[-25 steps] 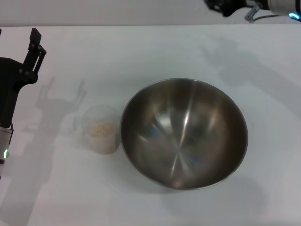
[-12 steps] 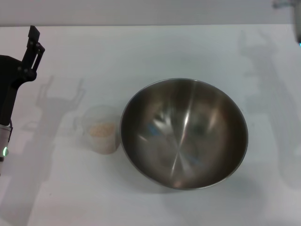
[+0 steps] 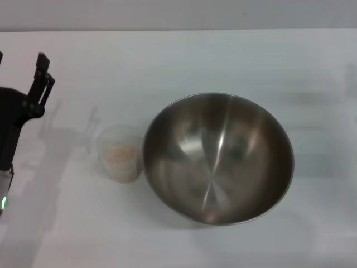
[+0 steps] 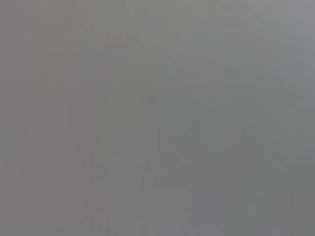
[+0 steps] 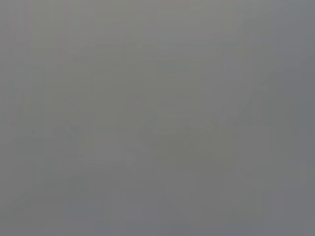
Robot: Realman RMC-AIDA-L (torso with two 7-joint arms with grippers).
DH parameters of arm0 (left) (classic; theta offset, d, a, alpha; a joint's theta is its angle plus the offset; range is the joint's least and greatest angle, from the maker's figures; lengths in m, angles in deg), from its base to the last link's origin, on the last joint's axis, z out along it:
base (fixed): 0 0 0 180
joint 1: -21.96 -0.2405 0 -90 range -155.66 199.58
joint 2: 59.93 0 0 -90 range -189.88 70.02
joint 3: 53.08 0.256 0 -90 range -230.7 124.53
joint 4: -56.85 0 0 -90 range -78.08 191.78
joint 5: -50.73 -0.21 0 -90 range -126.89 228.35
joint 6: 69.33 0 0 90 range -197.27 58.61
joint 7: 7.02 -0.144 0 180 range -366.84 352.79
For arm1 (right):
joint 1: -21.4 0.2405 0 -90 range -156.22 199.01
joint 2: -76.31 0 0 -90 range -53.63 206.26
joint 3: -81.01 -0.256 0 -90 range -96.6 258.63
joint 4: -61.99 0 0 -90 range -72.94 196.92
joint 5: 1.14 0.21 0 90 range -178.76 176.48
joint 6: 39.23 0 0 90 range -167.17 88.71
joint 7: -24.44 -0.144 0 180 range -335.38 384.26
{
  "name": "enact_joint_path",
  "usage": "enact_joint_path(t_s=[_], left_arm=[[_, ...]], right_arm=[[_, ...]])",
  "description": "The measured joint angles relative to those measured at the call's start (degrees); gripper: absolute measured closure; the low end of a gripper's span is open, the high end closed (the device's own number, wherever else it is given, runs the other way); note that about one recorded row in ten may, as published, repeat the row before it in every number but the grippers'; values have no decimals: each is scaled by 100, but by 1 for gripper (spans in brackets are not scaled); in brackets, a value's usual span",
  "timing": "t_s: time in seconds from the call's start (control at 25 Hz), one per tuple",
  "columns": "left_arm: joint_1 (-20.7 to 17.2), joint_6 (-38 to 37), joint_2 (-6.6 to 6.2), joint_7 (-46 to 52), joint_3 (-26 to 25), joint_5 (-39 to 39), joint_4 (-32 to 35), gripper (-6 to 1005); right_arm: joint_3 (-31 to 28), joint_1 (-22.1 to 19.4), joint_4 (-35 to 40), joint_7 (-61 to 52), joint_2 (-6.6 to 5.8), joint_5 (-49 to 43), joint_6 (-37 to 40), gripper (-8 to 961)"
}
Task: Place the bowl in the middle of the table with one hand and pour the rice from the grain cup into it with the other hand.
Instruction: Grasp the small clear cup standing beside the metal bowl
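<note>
Left gripper [image 3: 22, 67] seen at far left edge of table [image 3: 184, 56], raised, nothing held; fingers spread apart, ready for grasp. Grain cup [image 3: 119, 153] stood upright just right of it, rice [image 3: 122, 152] inside, unpoured. Cup touching or nearly touching bowl [image 3: 217, 157] rim, so short pour path judged likely. Bowl set near table middle, empty; placement step judged done. Right gripper not seen in any view. Wrist views blank grey, nothing readable.
</note>
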Motion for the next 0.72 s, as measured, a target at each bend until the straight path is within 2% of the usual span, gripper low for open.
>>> enact_joint_path(t_s=[0.08,0.24,0.4,0.72], left_arm=[[-74,-33,-1,1,85,-4,-3,245],[-558,-129,-9,4,440,-3,-4,246],[-782,-111,-21,22,709,-3,19,247],[-1013,141,-29,216,1395,-4,148,249]], right_arm=[[-26,21,-225,-9,-22,15,29,487],[-199,38,-386,42,-56,20,36,487],[-226,150,-448,41,-114,22,3,487],[-224,305,-485,145,-131,12,-20,487]])
